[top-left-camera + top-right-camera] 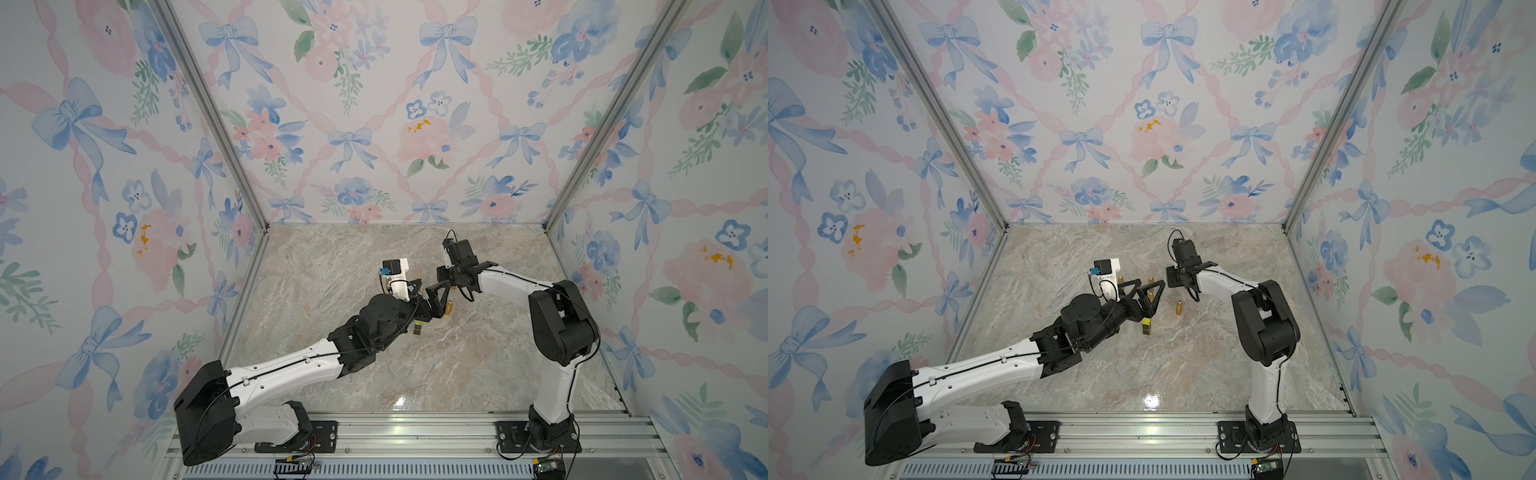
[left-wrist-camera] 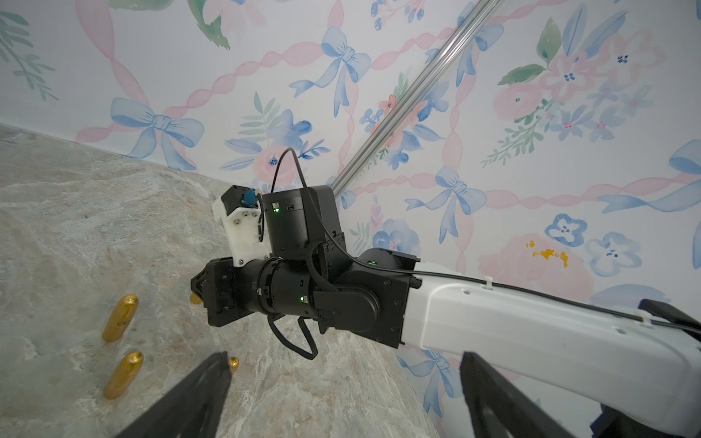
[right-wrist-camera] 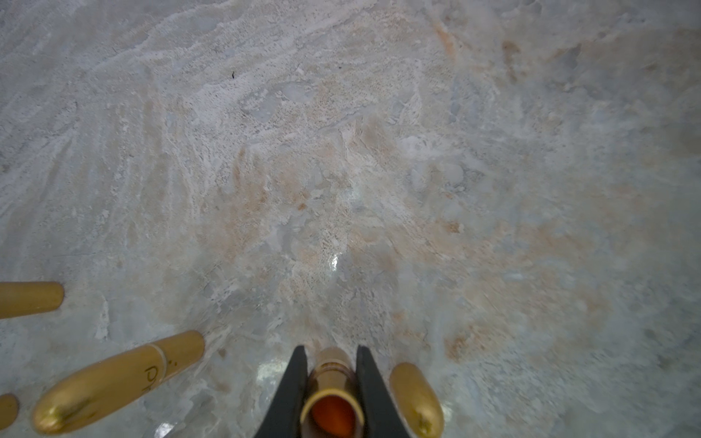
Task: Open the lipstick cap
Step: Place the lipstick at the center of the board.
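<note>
Nearest the front edge of the marble tabletop (image 3: pixel 341 151), the left gripper (image 1: pixel 1147 289) is held high with its jaws spread wide and nothing between them. A small black and yellow block (image 1: pixel 1146 326) sits on the tabletop below it.

Several gold capped lipsticks stand close around it. Any move it makes should probably be slow and straight, staying clear as it swings sideways.

Farther back, near the middle of the tabletop and a little toward the far edge, the right gripper (image 3: pixel 330 352) points down, clamped on the lipstick (image 3: pixel 333 366). Judging by the tube's open mouth, the cap is already off, though I cannot pick the cap out anywhere. The grip should probably be firm and the tube upright, because a bullet-shaped gold lipstick (image 3: pixel 416 398) stands just beside one finger and would tip easily.

In the right wrist view, the held lipstick is a shiny gold cylinder. Its round rim is nearest the camera, with an orange-red stick (image 3: pixel 333 415) inside. Its body runs down between the black fingers toward the marble. I cannot tell whether its base touches the surface.
</note>
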